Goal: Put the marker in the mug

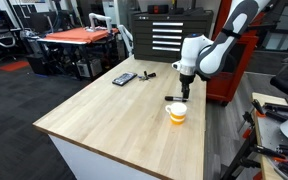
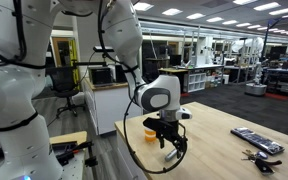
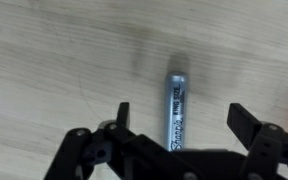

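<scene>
Beside the orange mug, the slim silver marker is lying flat, pointing lengthwise between the black tool's parted fingers.

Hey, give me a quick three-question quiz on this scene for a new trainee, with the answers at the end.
1. True or false: the marker is already inside the mug.
2. In the wrist view, the gripper is: A) shut on the marker; B) open, with its fingers on either side of the marker; C) open over bare wood with no marker in sight.
3. What surface is the marker lying on?

Key: 1 false; 2 B; 3 the wooden table.
</scene>
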Tool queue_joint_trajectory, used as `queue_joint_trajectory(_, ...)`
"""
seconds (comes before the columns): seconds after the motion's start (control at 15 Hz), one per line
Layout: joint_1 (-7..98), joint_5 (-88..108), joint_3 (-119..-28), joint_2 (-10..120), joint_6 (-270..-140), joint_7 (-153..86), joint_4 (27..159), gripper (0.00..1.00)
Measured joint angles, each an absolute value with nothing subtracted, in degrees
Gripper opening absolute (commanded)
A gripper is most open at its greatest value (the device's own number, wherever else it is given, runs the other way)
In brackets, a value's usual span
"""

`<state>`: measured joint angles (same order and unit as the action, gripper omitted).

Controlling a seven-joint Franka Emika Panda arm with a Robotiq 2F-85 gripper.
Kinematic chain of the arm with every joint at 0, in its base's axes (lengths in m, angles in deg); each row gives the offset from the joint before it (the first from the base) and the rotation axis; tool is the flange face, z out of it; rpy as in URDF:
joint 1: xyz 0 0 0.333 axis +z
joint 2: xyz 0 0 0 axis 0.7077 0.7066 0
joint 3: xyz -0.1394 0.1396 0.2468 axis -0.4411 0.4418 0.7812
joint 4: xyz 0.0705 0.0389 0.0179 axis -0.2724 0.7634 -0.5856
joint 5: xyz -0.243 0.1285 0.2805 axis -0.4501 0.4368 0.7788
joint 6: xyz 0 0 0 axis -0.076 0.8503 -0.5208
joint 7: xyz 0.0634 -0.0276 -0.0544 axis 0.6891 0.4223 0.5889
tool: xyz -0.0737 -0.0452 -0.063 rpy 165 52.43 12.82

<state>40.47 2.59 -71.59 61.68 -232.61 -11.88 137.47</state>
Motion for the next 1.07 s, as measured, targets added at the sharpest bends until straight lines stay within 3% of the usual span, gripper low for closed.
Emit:
queue_joint_trajectory(0.13, 40.36, 2.6, -71.59, 62.37, -233.05, -11.85, 137.38, 1.0)
queue_joint_trajectory(0.27, 40.13, 2.62, -71.54, 63.0, -233.3, -11.6, 137.19, 0.74)
queue_joint_trajectory(0.47, 38.98, 2.8, -70.72, 63.81, -233.5, -10.69, 136.95, 0.53)
queue_joint_trajectory(0.93, 36.34, 3.2, -68.54, 64.48, -234.06, -8.59, 136.04, 0.07)
queue_joint_trajectory(1.0, 36.35, 3.16, -68.62, 64.44, -233.96, -8.59, 135.67, 0.02)
queue_joint_trajectory(1.07, 36.36, 3.14, -68.75, 64.43, -233.82, -8.59, 135.22, 0.04)
